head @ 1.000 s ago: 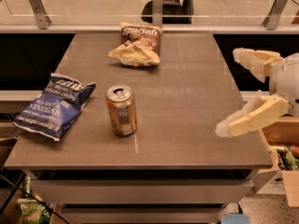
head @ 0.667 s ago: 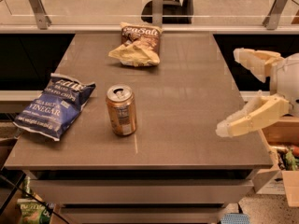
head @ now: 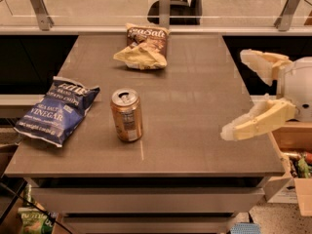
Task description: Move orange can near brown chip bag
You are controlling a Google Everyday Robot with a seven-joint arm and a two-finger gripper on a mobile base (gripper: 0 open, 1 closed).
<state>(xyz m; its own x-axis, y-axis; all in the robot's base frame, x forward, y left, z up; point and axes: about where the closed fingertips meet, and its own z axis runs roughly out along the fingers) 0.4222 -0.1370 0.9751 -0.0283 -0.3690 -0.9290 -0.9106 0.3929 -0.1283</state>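
Note:
The orange can (head: 126,115) stands upright on the brown table (head: 195,106), left of the middle and toward the front. The brown chip bag (head: 144,47) with "Sea Salt" lettering lies at the far middle of the table, well behind the can. My gripper (head: 239,94) hovers at the table's right edge, far to the right of the can. Its two cream fingers are spread wide apart and hold nothing.
A larger blue "Vinegar" chip bag (head: 57,110) lies at the table's left edge, partly overhanging. A glass railing with metal posts (head: 165,6) runs behind the table. Cardboard boxes (head: 295,145) stand on the floor at the right.

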